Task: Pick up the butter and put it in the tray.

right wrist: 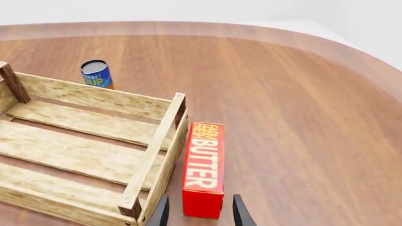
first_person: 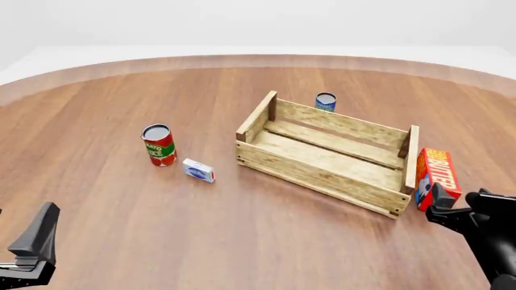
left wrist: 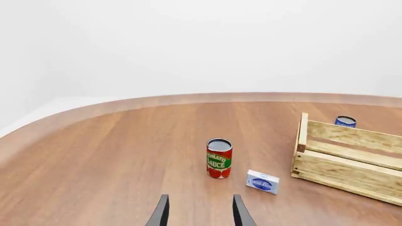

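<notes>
Wood-grain table [first_person: 241, 241] w/ a curved far edge, plain white backdrop. Right gripper [right wrist: 199, 212]: fingers [right wrist: 161, 212] apart, nothing between them, tips just short of the near end of the butter [right wrist: 205, 167]. Butter carton lies flat on the table, red-orange w/ white lettering, long side running just beside the tray's [right wrist: 94, 155] right end wall; can't tell if touching. In front view the right gripper [first_person: 451, 211] sits at the lower right, right by the butter [first_person: 436, 176], which lies outside the tray [first_person: 322, 158] at its right end. Left gripper [left wrist: 199, 214]: fingers [left wrist: 160, 214] also apart, holding nothing, low at the front-left of the table [first_person: 32, 241], well apart from everything. Ahead of it stand a red tomato sauce can [left wrist: 219, 158] and, just beside that, a small white-and-blue box [left wrist: 262, 181] lying flat. Both are left of the tray. Blue can [first_person: 325, 101] stands just behind the tray's far wall
</notes>
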Controlling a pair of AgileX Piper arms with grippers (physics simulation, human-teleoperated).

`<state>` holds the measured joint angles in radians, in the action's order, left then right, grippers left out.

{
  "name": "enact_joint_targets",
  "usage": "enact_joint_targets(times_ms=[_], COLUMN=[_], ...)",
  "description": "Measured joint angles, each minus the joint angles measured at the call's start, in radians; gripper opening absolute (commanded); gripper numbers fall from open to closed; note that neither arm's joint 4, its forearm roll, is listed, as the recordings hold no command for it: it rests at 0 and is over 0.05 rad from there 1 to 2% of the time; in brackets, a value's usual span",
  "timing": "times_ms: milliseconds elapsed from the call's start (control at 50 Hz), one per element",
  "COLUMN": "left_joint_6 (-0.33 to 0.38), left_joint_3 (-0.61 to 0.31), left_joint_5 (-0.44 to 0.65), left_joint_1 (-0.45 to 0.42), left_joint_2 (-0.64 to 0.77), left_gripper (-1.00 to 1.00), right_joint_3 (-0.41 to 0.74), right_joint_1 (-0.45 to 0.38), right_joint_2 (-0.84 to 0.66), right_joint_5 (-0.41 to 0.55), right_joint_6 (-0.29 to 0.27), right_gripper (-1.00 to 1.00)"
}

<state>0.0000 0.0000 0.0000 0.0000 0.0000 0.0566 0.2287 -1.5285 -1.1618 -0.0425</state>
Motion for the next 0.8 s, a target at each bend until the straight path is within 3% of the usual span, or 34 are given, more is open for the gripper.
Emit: enact_joint_targets(times_ms=[800], left_joint_6=[0.000], left_joint_3=[0.000], left_joint_5=[0.000], left_joint_1=[0.000], left_joint_2=[0.000], left_gripper=[1.00], right_joint_3=[0.042], right_joint_1=[0.009], right_joint_2=[-0.110], right_joint_5=[-0.037], right_joint_6=[-0.021], right_gripper=[1.00])
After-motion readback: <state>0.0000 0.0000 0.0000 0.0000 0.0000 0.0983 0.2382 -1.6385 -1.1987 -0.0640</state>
